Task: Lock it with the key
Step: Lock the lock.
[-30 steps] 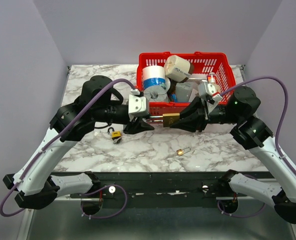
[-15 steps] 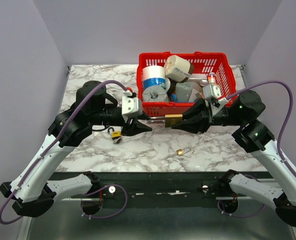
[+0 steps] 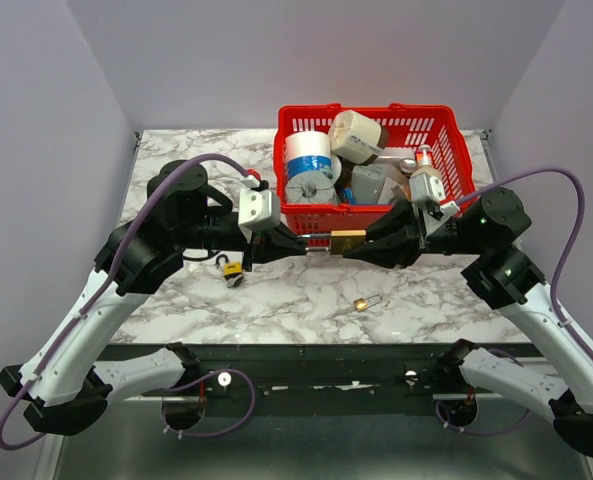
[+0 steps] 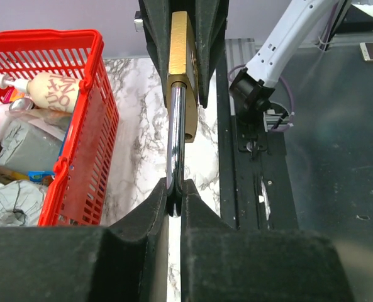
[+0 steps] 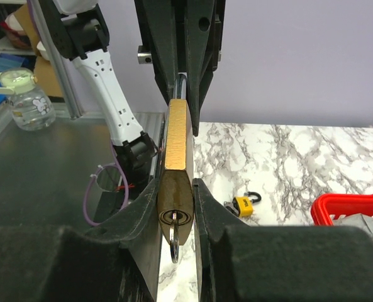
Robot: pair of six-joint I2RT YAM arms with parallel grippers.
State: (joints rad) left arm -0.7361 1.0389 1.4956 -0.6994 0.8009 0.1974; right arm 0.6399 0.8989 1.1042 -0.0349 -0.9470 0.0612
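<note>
A brass padlock (image 3: 348, 240) hangs in the air in front of the basket, between my two grippers. My right gripper (image 5: 176, 189) is shut on the padlock's body (image 5: 177, 138), one finger on each flat side. A key (image 5: 174, 242) sticks out of the keyhole on the end that faces the right wrist camera. My left gripper (image 4: 175, 189) is shut on the steel shackle (image 4: 175, 138), pinching its bend between the fingertips. In the left wrist view the brass body (image 4: 181, 69) lies beyond the shackle, between the right gripper's fingers (image 4: 211, 38).
A red basket (image 3: 446, 130) full of containers stands just behind the padlock, its wall (image 4: 79, 94) close behind the left gripper. A small yellow padlock (image 3: 233, 270) lies on the marble under the left arm. A small brass item (image 3: 364, 303) lies near the front edge.
The left gripper drew back left, then came right again and closed on the shackle. The right gripper shifted slightly right, still holding the padlock.
</note>
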